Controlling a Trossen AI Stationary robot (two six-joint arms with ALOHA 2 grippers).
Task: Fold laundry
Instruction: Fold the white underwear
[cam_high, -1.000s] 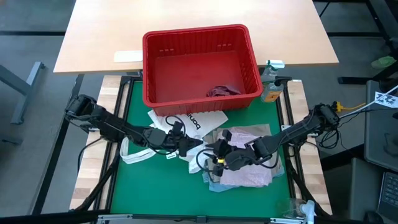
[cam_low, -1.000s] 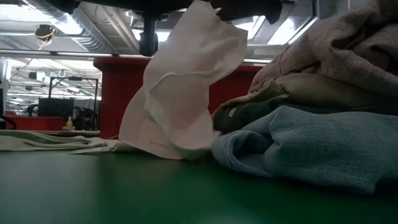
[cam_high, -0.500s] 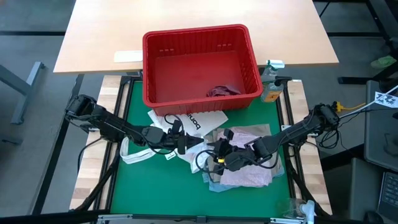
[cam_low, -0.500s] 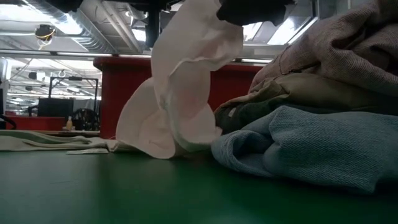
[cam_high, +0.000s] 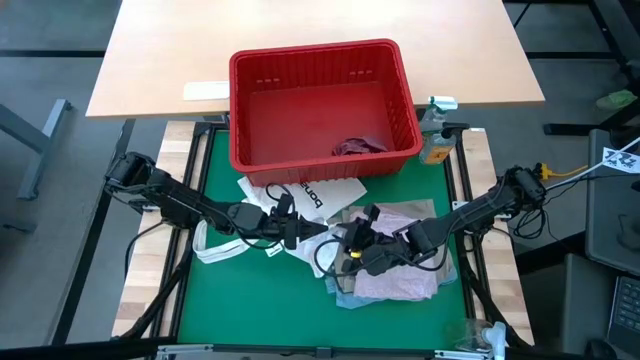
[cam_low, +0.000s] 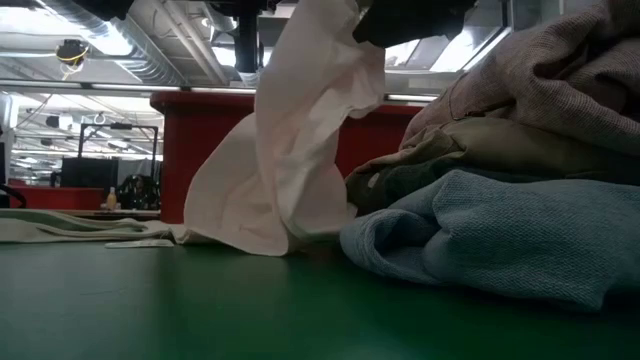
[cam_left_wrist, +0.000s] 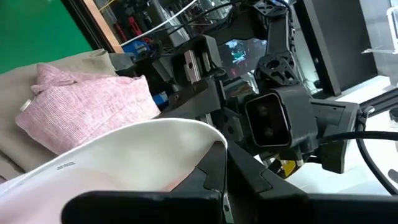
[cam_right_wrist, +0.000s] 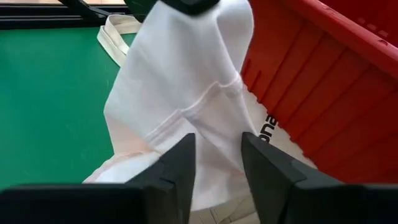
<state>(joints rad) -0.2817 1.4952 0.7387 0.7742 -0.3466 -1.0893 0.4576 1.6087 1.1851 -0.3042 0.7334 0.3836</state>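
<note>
On the left, the left end effector is shut tight on the top edge of the small white piece and holds it up over the green tabletop, so most of it hangs free and only its bottom touches down. Beside it, the right end effector has its fingers about half open with the hanging cloth between them – I cannot tell if they pinch it yet. To do this step well, I think the right one should get a firm hold on an edge or corner first, then both should pull gently apart so the cloth spreads flat. On the right lies the pile: the mottled pink garment on top, with beige, dark and light blue ones under it. At the back, the red basket holds just one maroon garment – the white tote bag lies flat in front of it.
</note>
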